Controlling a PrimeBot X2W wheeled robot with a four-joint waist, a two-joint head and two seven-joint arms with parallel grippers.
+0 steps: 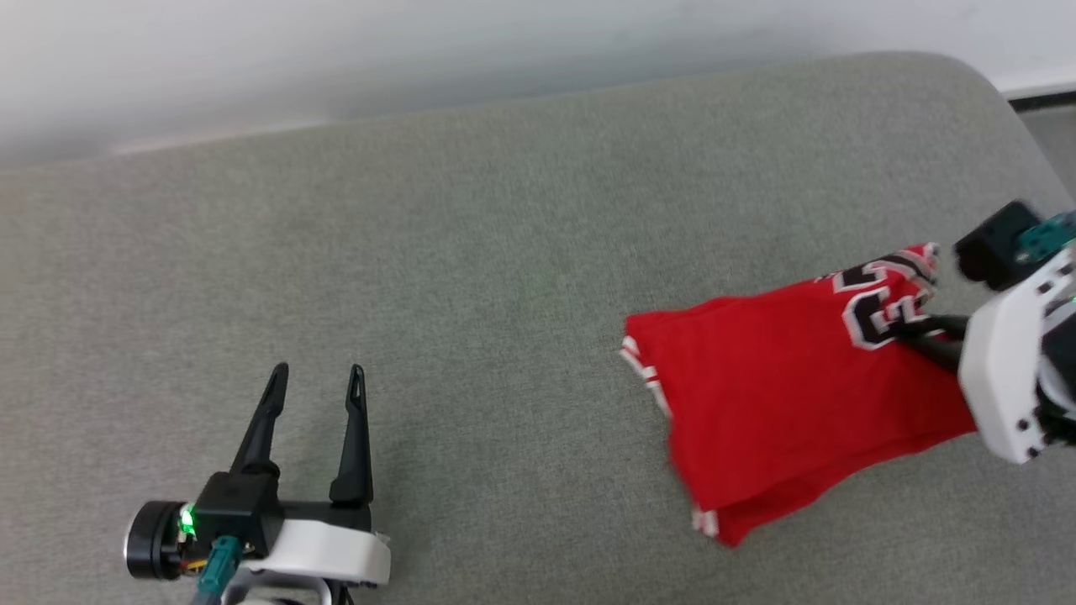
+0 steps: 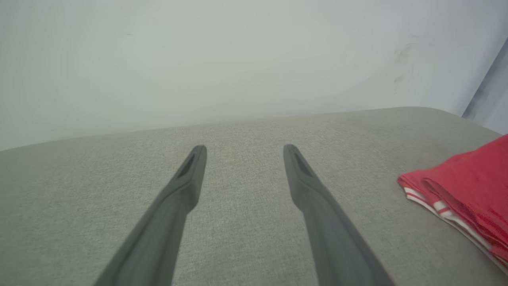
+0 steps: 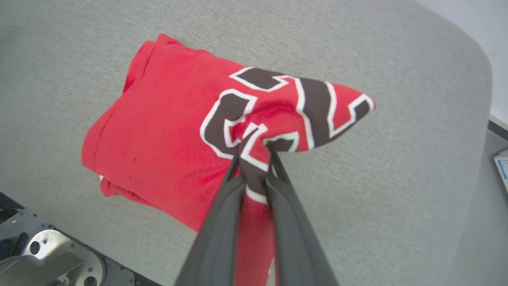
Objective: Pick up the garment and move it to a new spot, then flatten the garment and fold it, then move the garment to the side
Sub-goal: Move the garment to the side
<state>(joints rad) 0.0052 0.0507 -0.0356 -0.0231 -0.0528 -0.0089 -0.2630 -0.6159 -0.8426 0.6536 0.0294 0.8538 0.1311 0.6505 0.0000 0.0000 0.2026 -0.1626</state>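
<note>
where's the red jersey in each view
Head view: red sports jersey with black numbers, right of centre, gripped by the right tool.
Left wrist view: jersey at the right edge, striped hem showing.
Right wrist view: jersey centre, bunched in the tool.
Shared landmark: grey fabric cushion underneath.

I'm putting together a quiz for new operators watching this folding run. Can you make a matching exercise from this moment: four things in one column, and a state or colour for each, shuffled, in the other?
Things
1. left gripper
2. right gripper
3. garment
4. cushion

States
A. red, with black white-edged numbers
B. grey, lying under everything else
C. open, holding nothing
D. shut on cloth

Pairs: 1-C, 2-D, 3-A, 4-B
</note>
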